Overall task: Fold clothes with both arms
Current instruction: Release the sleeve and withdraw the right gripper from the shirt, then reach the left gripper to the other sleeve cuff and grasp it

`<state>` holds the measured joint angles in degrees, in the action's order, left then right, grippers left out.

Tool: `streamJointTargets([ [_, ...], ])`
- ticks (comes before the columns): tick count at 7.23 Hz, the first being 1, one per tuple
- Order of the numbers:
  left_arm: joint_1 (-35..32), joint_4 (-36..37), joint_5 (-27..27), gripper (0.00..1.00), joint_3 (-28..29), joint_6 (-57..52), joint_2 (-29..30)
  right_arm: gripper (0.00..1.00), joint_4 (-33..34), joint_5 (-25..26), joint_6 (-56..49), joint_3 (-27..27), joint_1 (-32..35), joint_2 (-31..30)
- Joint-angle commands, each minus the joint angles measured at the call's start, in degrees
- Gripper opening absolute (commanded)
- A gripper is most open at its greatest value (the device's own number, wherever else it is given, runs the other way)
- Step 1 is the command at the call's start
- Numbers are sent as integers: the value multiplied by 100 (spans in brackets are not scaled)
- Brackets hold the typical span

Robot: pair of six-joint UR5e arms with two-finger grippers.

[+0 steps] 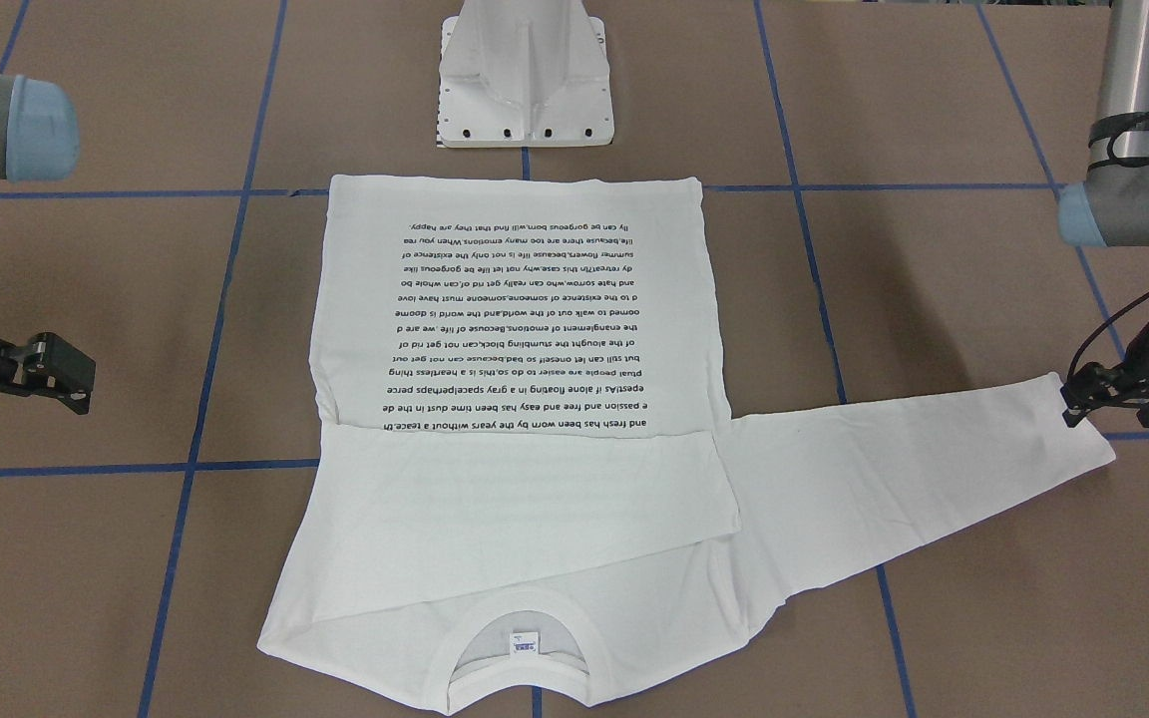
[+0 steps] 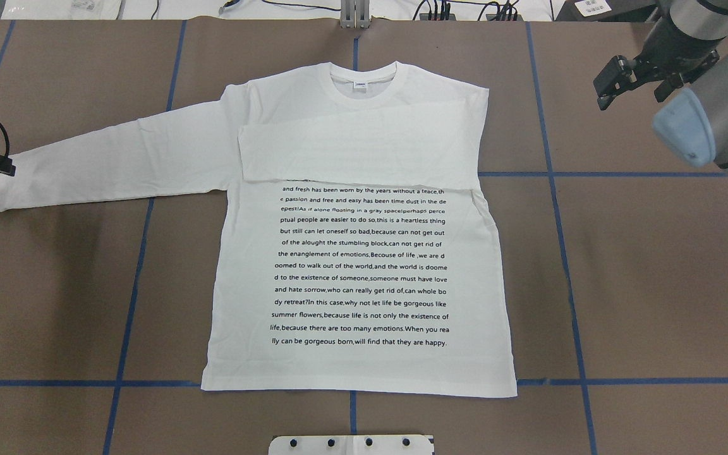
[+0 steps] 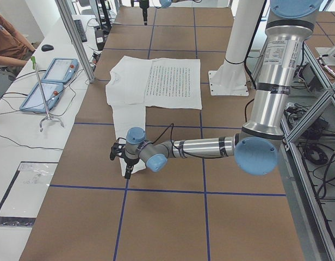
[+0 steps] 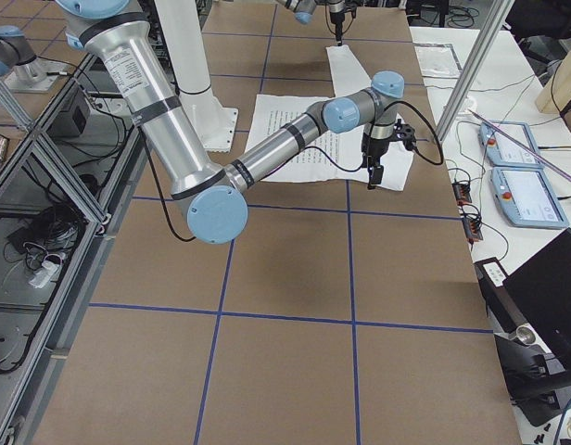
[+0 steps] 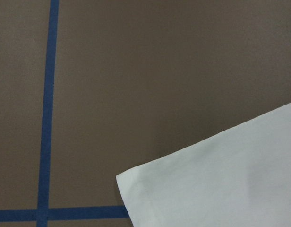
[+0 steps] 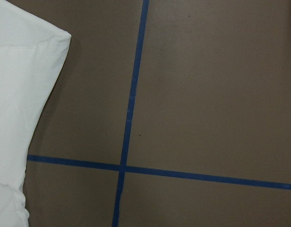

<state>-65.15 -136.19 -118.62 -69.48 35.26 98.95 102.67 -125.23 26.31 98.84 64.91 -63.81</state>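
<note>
Closest to the front camera lies the collar (image 1: 520, 693) of the white shirt (image 1: 525, 299), which is flat on the table (image 1: 934, 110), text side up, one sleeve (image 1: 535, 499) folded across the chest and the other sleeve (image 1: 914, 459) stretched out sideways. At the cuff (image 1: 1088, 444) of that sleeve sits the left gripper (image 1: 1073, 404), but its jaws are open and do not pinch the cloth. Well apart from the shirt, the right gripper (image 1: 71, 377) hangs over the table, jaws seemingly spread.
</note>
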Motion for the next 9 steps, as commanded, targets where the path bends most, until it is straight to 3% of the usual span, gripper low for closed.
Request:
streamJointTargets([
  [1, 11, -389, -4, 99, 372, 24, 55, 100, -1, -63, -3, 109, -4, -97],
  [9, 46, -1014, -30, 99, 751, 51, 116, 100, -1, -54, -3, 136, 4, -88],
])
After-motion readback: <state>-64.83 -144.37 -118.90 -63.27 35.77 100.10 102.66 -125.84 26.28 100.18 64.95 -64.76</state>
